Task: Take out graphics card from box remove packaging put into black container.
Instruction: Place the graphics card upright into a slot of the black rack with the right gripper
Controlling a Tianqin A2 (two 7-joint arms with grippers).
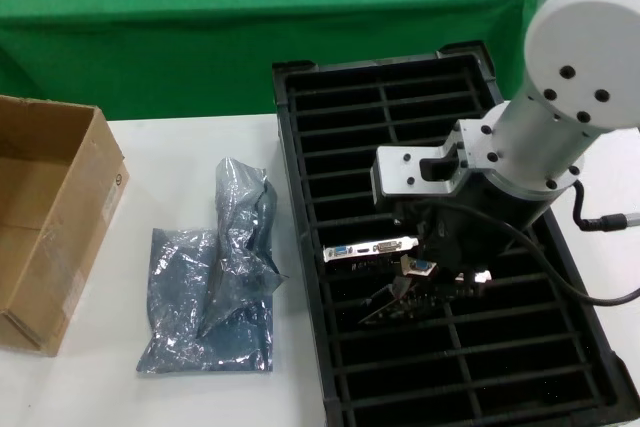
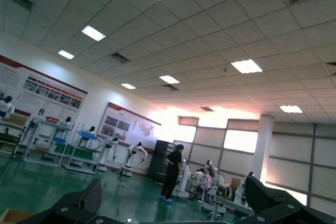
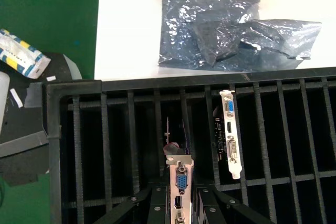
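At the far left of the head view the box [image 1: 50, 217] sits open on the white table [image 1: 200, 147], its near and left sides cut off by the frame edge. Just right of it, apart from it, lies the crumpled packaging [image 1: 215, 287], flat at the bottom and bunched upward at the top; whether this is one bag or two overlapping ones is hard to tell. Right of that stands the black container [image 1: 300, 247], its near right corner cut off.

Over the container's middle rows the right arm reaches down, and its body hides most of the right gripper [image 3: 178, 203] from the head camera. In the right wrist view the fingers [image 3: 156, 205] press against both sides of the metal bracket of a graphics card [image 3: 179, 182], held upright above the slots; the card's board is hidden behind the bracket. A second card [image 3: 230, 132] stands in a nearby slot, only its bracket plainly visible.

The left gripper [image 2: 168, 208] is raised out of the head view, jaws spread and empty, its camera facing a hall ceiling.
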